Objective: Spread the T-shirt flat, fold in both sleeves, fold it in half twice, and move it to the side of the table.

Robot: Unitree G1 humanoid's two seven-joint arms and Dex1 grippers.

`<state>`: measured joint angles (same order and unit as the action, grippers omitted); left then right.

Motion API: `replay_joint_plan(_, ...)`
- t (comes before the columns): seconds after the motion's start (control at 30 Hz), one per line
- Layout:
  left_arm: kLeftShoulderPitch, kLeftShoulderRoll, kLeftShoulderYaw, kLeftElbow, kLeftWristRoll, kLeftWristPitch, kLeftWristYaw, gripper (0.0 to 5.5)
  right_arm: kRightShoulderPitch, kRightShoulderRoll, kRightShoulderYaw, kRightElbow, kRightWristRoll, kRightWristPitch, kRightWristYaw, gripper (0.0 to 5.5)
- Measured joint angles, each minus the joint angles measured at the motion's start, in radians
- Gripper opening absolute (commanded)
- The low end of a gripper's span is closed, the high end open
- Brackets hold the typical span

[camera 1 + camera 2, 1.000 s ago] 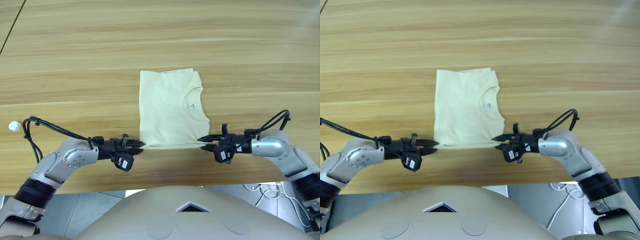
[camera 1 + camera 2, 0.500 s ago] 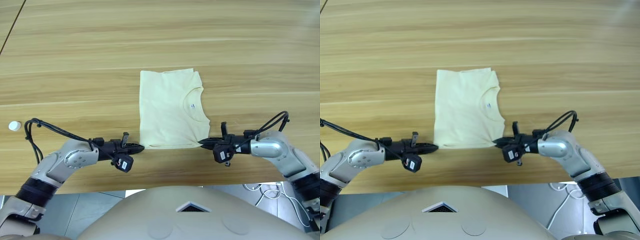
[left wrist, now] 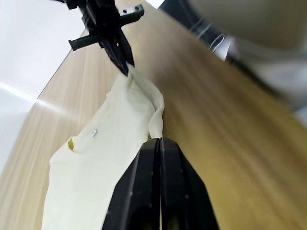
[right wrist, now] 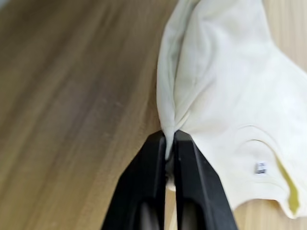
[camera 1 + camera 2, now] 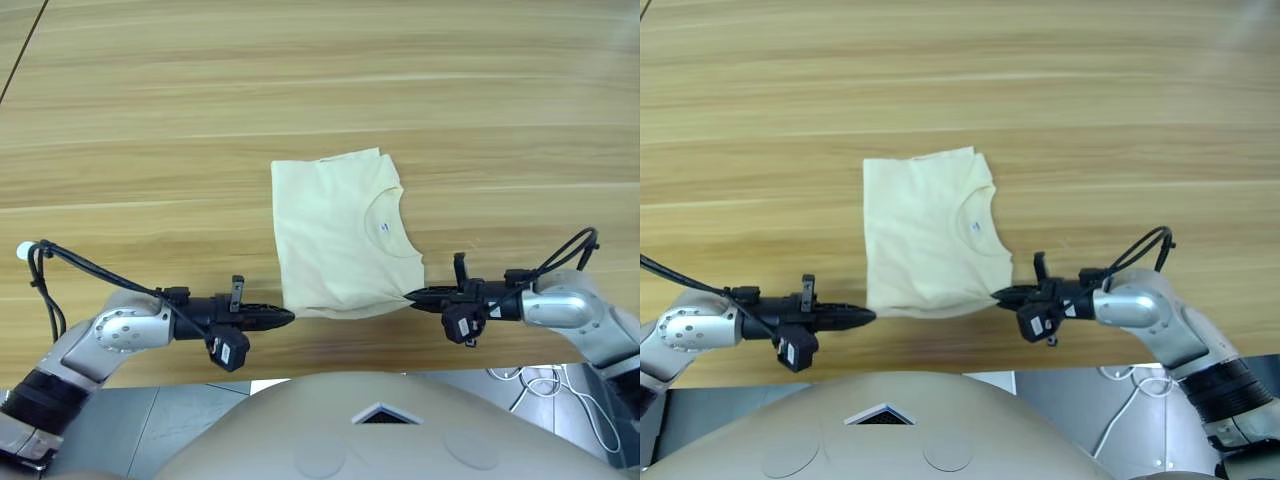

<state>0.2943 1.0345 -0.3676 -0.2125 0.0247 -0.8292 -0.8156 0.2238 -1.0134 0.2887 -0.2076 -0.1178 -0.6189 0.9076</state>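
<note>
L gripper (image 5: 288,317), R gripper (image 5: 410,296) pinching near corners of folded yellow T-shirt (image 5: 340,235) — hem bunched, by table (image 5: 150,100) edge.

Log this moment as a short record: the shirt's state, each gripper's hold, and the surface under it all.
garment: pale yellow T-shirt, folded into a compact rectangle, neckline toward the robot's right
surface: wooden table
left gripper: shut on the T-shirt's near left corner
right gripper: shut on the near right corner, fabric bunched at its tip
near edge: slightly lifted and rumpled between the two grippers
other: small white round object on the table, far to the robot's left
</note>
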Motion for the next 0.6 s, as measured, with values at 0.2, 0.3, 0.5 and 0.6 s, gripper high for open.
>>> replay_joint_plan(0.2,0.04,0.021,0.002,-0.034,-0.051,-0.016,-0.023,0.0,0.033,-0.029,-0.015,-0.038,0.054,-0.021,0.014,0.06)
replay_joint_plan(0.3,0.083,0.05,0.003,-0.045,-0.06,-0.029,-0.031,0.0,0.073,-0.057,-0.029,-0.085,0.107,-0.048,0.031,0.06)
replay_joint_plan(0.5,0.16,0.087,0.028,-0.076,-0.198,-0.084,-0.037,0.0,0.147,-0.107,-0.088,-0.107,0.168,-0.113,0.036,0.06)
replay_joint_plan(0.6,0.133,0.053,0.064,-0.035,-0.258,-0.073,-0.022,0.0,0.091,-0.085,-0.102,-0.101,0.166,-0.081,0.027,0.06)
